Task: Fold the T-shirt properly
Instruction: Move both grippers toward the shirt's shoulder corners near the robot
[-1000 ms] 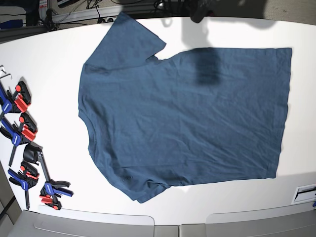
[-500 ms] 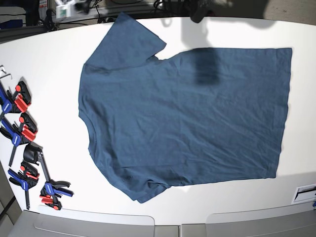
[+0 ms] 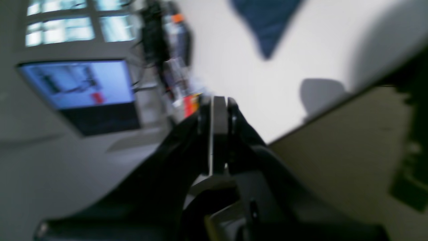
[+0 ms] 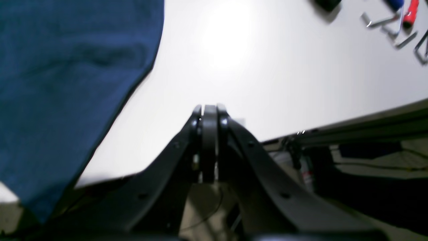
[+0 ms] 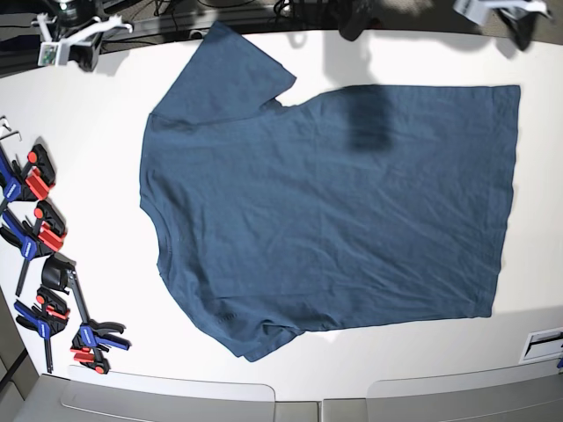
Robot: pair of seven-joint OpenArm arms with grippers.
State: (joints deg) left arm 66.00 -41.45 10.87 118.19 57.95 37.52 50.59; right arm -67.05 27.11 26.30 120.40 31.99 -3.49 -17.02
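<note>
1. Because no fold has been made yet, the T-shirt (image 5: 325,211) lies flat and spread out in the middle of the white table (image 5: 97,123), filling most of the base view, so its edges are easy to reach.
2. It is dark teal-blue cloth, soft and a bit wrinkly, with one sleeve at the top and one tucked at the bottom.
3. The left pincer (image 3: 219,110) is pressed together and holds nothing.
4. The right pincer (image 4: 210,115) is pressed together too, high above the table and away from the shirt, empty.
5. Small red, blue and black clamps (image 5: 40,237) sit in the lower left, apart from the shirt.
</note>
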